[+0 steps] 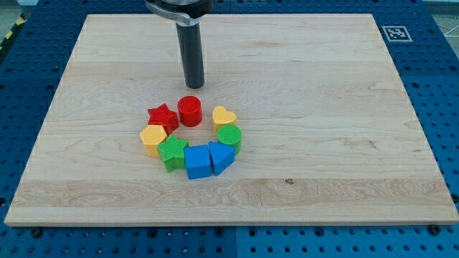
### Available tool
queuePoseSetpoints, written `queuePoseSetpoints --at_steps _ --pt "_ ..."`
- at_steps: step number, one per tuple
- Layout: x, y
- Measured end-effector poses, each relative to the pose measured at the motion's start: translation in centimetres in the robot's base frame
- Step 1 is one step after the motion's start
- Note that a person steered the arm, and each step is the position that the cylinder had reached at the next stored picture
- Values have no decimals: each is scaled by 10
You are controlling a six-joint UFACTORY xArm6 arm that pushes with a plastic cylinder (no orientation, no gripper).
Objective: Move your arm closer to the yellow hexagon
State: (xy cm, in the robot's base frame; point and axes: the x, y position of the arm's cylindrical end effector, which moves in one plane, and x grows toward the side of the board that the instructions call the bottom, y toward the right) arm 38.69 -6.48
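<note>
The yellow hexagon lies at the left of a ring of blocks near the board's middle. My tip stands above the ring, just above the red cylinder and up-right of the yellow hexagon, apart from all blocks. Around the ring are a red star, a yellow heart, a green cylinder, a blue triangle, a blue cube and a green star.
The wooden board lies on a blue perforated table. A fiducial marker sits at the board's top right corner.
</note>
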Motion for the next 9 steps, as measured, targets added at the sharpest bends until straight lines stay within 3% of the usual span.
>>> queuePoseSetpoints --at_steps 3,5,7,9 --pt "11 -56" --pt "65 -114" --pt "145 -114" --pt "160 -75"
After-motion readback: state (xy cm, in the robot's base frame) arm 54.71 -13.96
